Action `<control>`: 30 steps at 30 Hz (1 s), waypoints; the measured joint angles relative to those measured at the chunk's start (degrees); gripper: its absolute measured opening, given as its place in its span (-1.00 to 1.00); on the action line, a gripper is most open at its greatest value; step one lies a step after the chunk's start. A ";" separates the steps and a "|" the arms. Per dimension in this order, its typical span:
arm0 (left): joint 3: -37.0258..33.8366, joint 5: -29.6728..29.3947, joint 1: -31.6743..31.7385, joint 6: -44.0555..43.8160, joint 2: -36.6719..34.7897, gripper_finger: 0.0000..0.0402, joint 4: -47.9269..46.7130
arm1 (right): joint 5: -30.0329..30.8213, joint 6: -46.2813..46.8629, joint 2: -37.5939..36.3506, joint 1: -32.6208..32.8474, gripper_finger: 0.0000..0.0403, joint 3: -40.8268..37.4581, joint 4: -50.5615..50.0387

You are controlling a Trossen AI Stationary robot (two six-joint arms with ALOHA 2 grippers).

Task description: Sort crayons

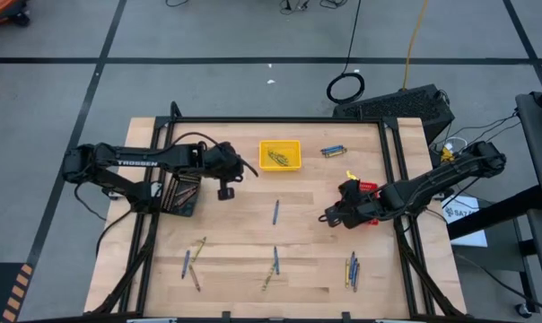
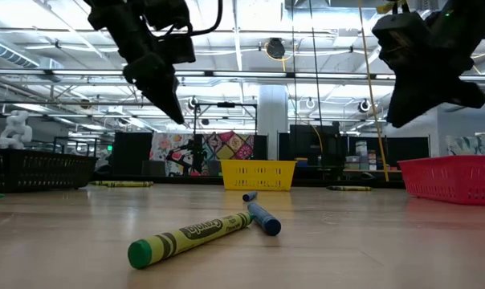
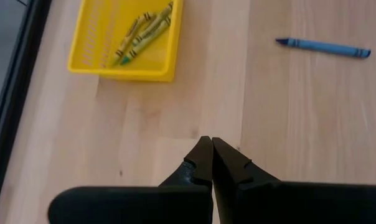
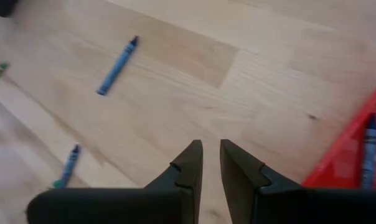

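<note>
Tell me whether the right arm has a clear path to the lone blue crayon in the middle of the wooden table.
Probably yes. The right gripper hangs beside the lone blue crayon, with only bare wooden table between them, its fingers slightly parted and holding nothing.

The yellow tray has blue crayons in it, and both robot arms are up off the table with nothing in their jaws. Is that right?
Not quite. The crayons in the yellow tray are yellow-green, not blue; the left wrist view shows them clearly. The rest holds: the left gripper and right gripper are both above the table with nothing in their jaws.
</note>
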 joint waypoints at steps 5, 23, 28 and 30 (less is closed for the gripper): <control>-0.11 0.43 0.14 -1.35 0.70 -0.92 -0.67 | 0.00 0.01 0.00 0.00 -0.80 0.00 2.67; -0.15 0.52 1.84 0.06 0.70 -0.45 -2.17 | 0.00 0.00 0.00 0.00 -0.80 0.00 3.65; -0.15 0.46 1.84 0.06 0.70 -0.44 -1.73 | 0.00 0.00 0.00 0.01 -0.80 0.00 3.63; -0.15 0.44 1.84 0.07 0.70 -0.44 -1.47 | 0.00 0.02 0.00 0.00 -0.80 0.00 3.63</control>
